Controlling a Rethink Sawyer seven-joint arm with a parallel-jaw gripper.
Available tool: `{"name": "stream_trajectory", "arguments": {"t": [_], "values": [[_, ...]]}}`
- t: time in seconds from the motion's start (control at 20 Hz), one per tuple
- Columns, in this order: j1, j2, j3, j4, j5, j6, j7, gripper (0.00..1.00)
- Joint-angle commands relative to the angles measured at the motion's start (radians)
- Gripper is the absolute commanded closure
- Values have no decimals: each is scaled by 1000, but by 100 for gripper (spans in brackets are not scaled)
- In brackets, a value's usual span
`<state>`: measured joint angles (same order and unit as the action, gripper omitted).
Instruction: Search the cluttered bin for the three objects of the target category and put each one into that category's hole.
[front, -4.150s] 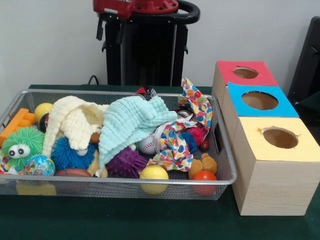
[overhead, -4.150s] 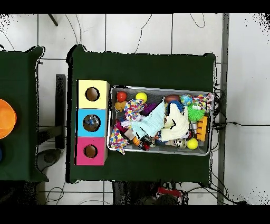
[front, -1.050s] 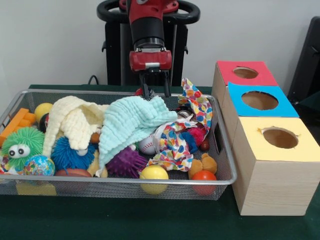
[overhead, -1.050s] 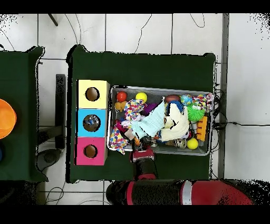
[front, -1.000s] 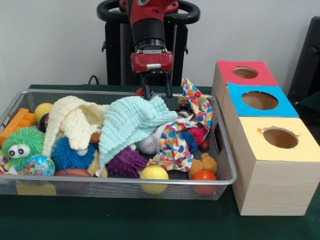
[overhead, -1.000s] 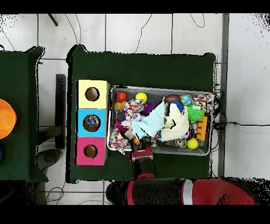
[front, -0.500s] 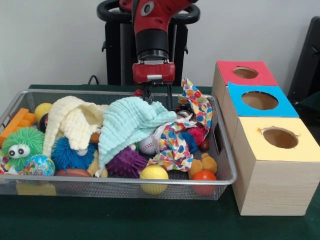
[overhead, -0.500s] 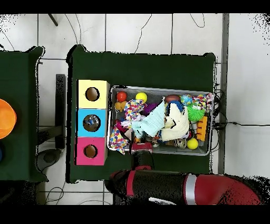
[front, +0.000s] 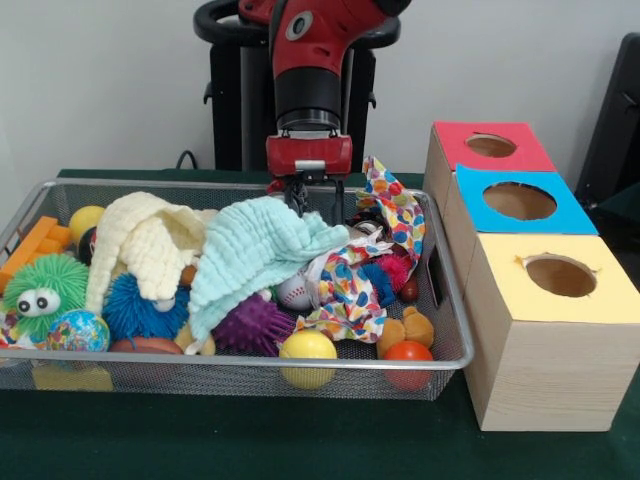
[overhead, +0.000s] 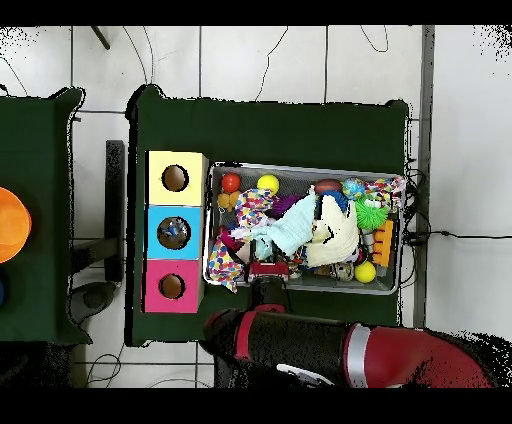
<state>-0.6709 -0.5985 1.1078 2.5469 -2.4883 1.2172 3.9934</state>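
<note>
Looking for the three objects, we see no crushed clear bottle with a blue label anywhere in either view; if they are in the cluttered bin (front: 240, 362), they are buried under cloth and toys. We cannot tell whether any has already gone into a hole.

Bin fills the left and centre of the front view. On top: mint cloth (front: 260, 250) draped across the middle, cream cloth (front: 145, 245) just left of it, patterned cloth (front: 370, 260) trailing right toward the bin's end.

Around them: green fuzzy toy (front: 42, 290), blue spiky ball (front: 135, 305), purple spiky ball (front: 250, 325), yellow ball (front: 307, 348), red ball (front: 408, 355), all along the lower edge of the bin.

Gripper (front: 308, 200) sits at upper centre of the front view, down at the far top edge of the mint cloth. Fingers are wide apart at the fabric, so they have not pinched it yet.

Right of the bin: red box (front: 485, 150), blue box (front: 515, 205), yellow box (front: 555, 300), each with a round hole on top.

Our read: task is in the search phase. Likely step in hand is pulling the mint cloth aside to expose what is under it. All three placements appear left to do.
</note>
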Motion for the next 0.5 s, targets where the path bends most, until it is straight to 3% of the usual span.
{"name": "stream_trajectory", "arguments": {"t": [0.05,0.45,0.5], "values": [[7,9,-61,-183,-36,-80,-102,0],[37,0,-94,-213,-31,-94,-125,0],[46,-4,-107,-222,-23,-113,-132,100]]}}
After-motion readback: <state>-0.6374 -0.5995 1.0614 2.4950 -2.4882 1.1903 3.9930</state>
